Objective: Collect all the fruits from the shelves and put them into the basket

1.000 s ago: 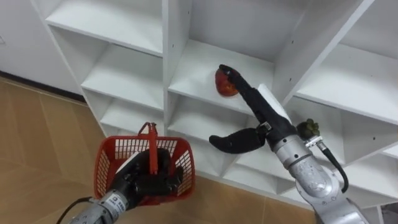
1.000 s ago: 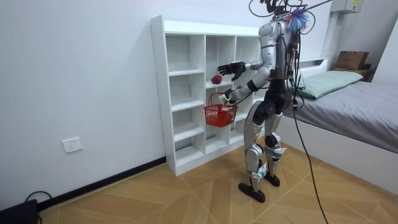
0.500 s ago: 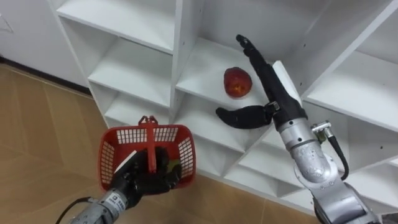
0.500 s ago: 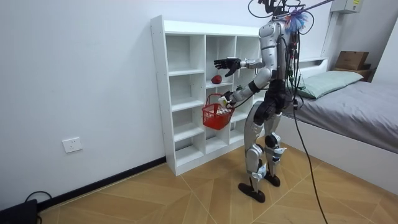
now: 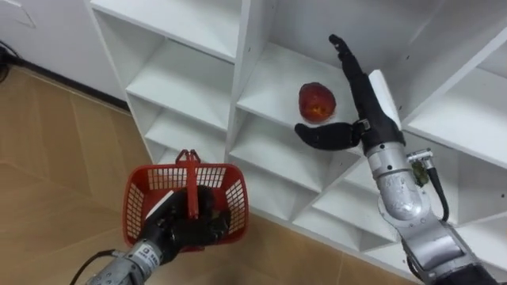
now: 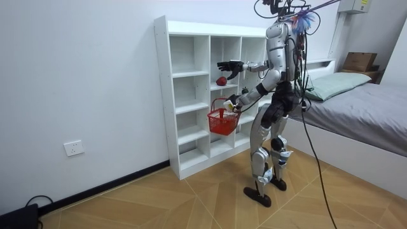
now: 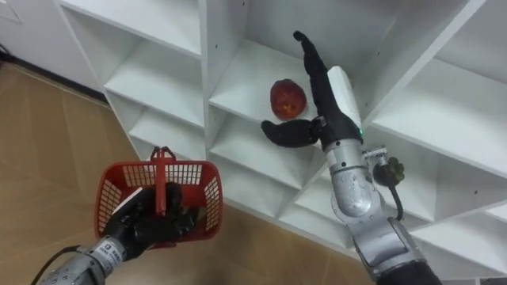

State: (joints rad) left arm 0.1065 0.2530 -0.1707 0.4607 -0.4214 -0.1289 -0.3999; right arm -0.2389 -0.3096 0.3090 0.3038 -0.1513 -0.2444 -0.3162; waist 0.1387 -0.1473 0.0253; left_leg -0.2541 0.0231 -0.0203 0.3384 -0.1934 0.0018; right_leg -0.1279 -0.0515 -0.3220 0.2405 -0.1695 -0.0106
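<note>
Right robot hand (image 5: 364, 115) shifted beside round red fruit (image 5: 317, 101), fingers wide; left robot hand (image 5: 186, 231) grips basket (image 5: 141, 207).

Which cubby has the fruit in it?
The cubby the right hand reaches into: a red fruit sits on its shelf, just left of the open hand. The cubby to the right holds a green fruit.

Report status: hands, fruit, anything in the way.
Left hand shut on red basket handle, in front of the closet. Right hand open in the compartment, beside the red fruit, not gripping. Nothing between hand and fruit.
</note>
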